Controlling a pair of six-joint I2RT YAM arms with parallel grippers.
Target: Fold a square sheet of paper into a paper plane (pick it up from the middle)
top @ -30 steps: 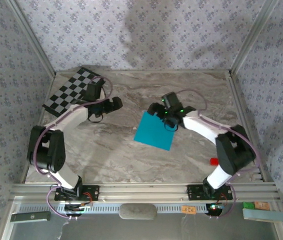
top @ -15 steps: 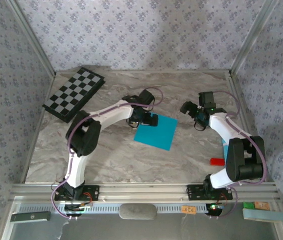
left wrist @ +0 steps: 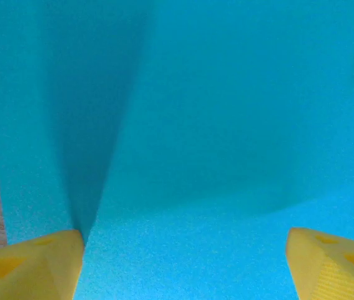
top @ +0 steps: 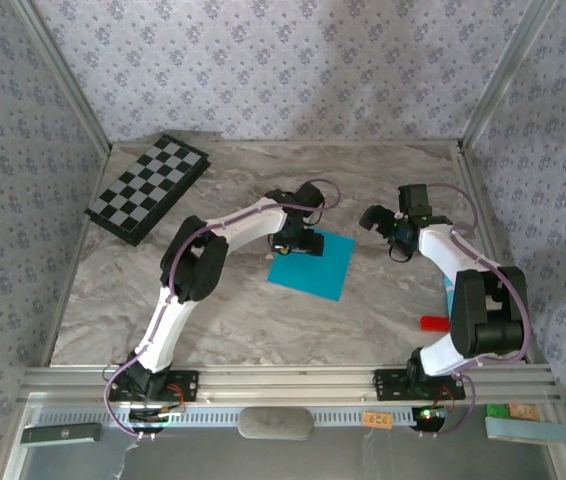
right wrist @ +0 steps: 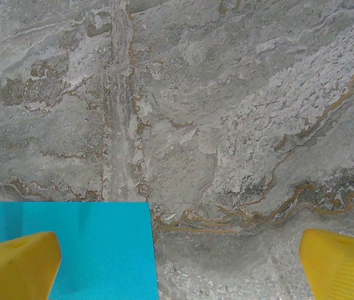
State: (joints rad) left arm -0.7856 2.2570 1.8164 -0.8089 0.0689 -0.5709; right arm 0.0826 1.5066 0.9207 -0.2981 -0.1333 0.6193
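Observation:
The square sheet of paper (top: 313,265) lies flat on the marble table, bright turquoise, near the middle. My left gripper (top: 298,243) is down over its far left part. In the left wrist view the paper (left wrist: 214,125) runs under and between both yellow fingertips (left wrist: 33,265), which stand wide apart, and a shaded ridge runs up from the left one. The left gripper (left wrist: 186,262) is mostly open. My right gripper (top: 378,222) hovers open to the right of the sheet. Under its left fingertip (right wrist: 14,262) lies a corner of the paper (right wrist: 83,244); bare marble lies between its fingers, around the right gripper (right wrist: 180,262).
A black-and-white checkerboard (top: 148,187) lies at the back left. A small red block (top: 433,323) sits at the right near the right arm's base. A pale teal bar (top: 528,429) rests outside the front rail. Patterned walls close the table on three sides.
The left arm swung from the checkerboard over to the paper and came down on it, its jaws narrowing a little. The right gripper drew back to the right, off the sheet.

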